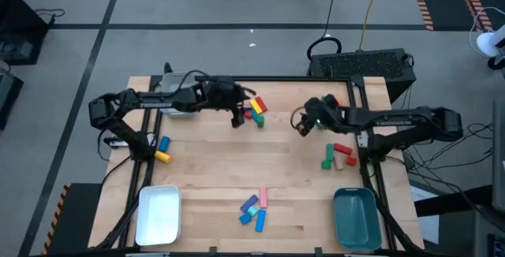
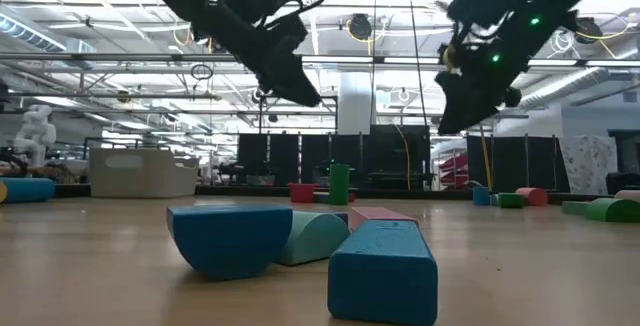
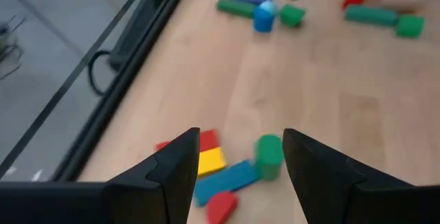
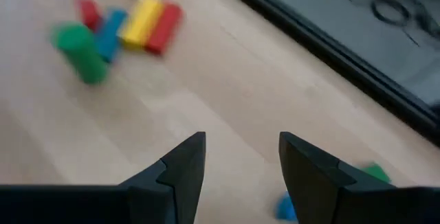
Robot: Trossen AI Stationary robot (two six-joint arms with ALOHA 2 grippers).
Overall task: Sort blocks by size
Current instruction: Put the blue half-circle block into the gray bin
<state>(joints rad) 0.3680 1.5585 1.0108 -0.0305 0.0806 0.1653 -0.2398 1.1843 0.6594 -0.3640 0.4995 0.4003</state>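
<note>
left gripper [image 1: 237, 121] hangs above the far middle of the wooden table [image 1: 213, 170], fingers apart with nothing between them; just to its right lies a small cluster of blocks [image 1: 256, 109]: red, yellow, blue and a green cylinder [image 3: 269, 154], touching or nearly so; in the left wrist view that cluster sits just beyond the open fingers [image 3: 177, 169]; right gripper [image 1: 302, 128] hovers right of centre, also raised off the surface, fingers [image 4: 184, 165] spread and empty; from the low view both grippers are well clear of the tabletop; a second group of blocks [image 1: 338, 156] lies at the right side, near the right arm: red, green, tan pieces close together; a third group [image 1: 254, 208] sits at the near middle, pink, blue and teal pieces, some touching; two blocks [image 1: 162, 149], one blue and one yellow, lie apart at the left edge; white tray [image 1: 158, 214] at the near left corner, teal tray [image 1: 355, 216] at the near right, grey tray [image 1: 178, 99] at the far left, partly under the left arm; whether the trays hold anything i cannot tell for the grey one; the white and teal ones look bare.
</note>
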